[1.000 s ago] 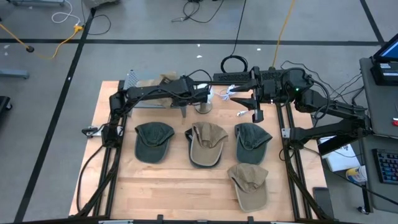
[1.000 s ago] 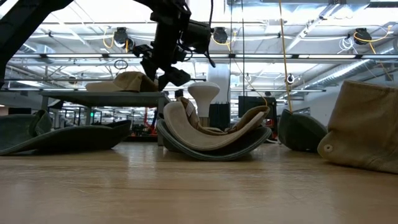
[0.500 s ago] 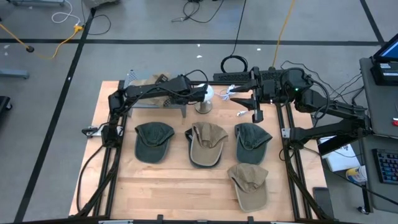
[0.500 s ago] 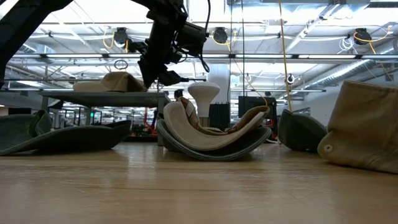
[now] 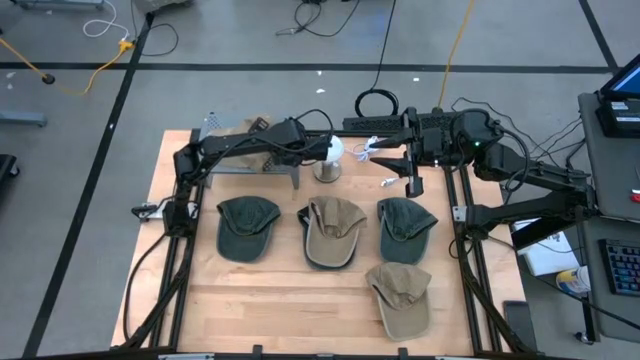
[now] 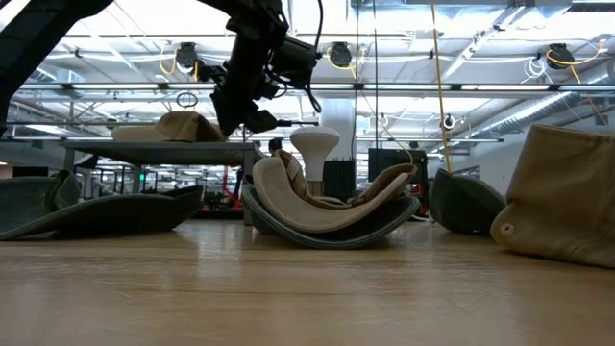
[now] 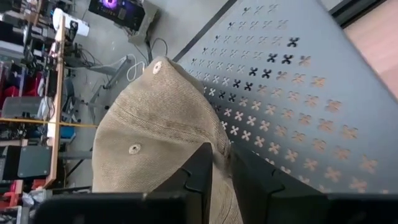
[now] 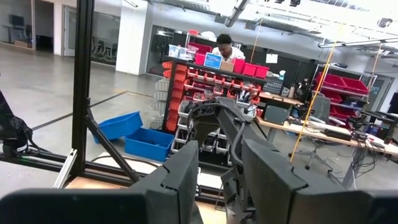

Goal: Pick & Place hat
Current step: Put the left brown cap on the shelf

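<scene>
A tan hat [image 7: 155, 130] lies crown up on a grey perforated shelf [image 7: 298, 106] at the table's far left. It also shows in the low view as a tan hat [image 6: 178, 127]. My left gripper [image 7: 221, 163] reaches over the shelf and is shut on this hat; in the high view the left gripper [image 5: 264, 148] sits at the shelf. My right gripper [image 8: 221, 174] hangs raised over the table's far right, fingers apart with nothing between them. My left gripper pinches a fold of the tan hat's crown [image 7: 219, 147] between its two fingers, at the crown's side below the top button. The fingers slant down from the table's right side. The hat rests on the shelf.
On the table lie a dark green hat [image 5: 247, 226], a tan hat nested in a green one [image 5: 332, 232], another dark green hat [image 5: 405, 228] and a tan hat [image 5: 402, 296] near the front. A white mushroom-shaped stand [image 5: 330, 160] stands right of the shelf.
My left gripper has moved toward the table's far left, onto the tan hat, and has shut on its crown. The hat has slid a little toward the left along the shelf.
</scene>
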You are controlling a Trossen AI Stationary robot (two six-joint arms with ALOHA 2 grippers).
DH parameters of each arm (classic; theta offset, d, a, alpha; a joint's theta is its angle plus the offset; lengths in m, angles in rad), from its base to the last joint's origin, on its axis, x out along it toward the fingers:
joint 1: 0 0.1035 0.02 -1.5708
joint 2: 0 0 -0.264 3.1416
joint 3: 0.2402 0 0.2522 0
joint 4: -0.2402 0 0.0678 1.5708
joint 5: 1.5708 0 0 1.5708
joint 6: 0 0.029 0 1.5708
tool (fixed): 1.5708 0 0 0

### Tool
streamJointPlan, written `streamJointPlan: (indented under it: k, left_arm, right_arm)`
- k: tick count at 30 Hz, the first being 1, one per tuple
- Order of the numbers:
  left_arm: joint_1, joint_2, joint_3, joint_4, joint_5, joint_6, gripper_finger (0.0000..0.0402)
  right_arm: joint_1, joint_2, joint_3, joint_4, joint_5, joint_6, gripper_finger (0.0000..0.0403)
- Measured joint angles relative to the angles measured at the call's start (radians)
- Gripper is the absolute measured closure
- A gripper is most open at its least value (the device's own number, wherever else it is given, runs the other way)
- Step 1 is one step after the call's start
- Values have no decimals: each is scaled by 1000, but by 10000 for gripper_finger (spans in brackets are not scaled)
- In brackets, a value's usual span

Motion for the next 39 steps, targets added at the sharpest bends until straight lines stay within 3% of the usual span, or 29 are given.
streamJointPlan:
  k: [13, 32, 35, 39]
  left_arm:
    - [22, 0, 0, -1, 118, 105, 367]
    - [9, -7, 0, 0, 104, 158, 366]
    - [6, -20, 3, 1, 101, 185, 357]
    - [9, -58, 13, 1, 99, 183, 309]
  right_arm:
    - [0, 0, 0, -11, 1, 21, 284]
    - [0, 0, 0, -17, 1, 21, 284]
    - [0, 0, 0, -17, 1, 17, 284]
    - [0, 0, 0, -18, 1, 24, 284]
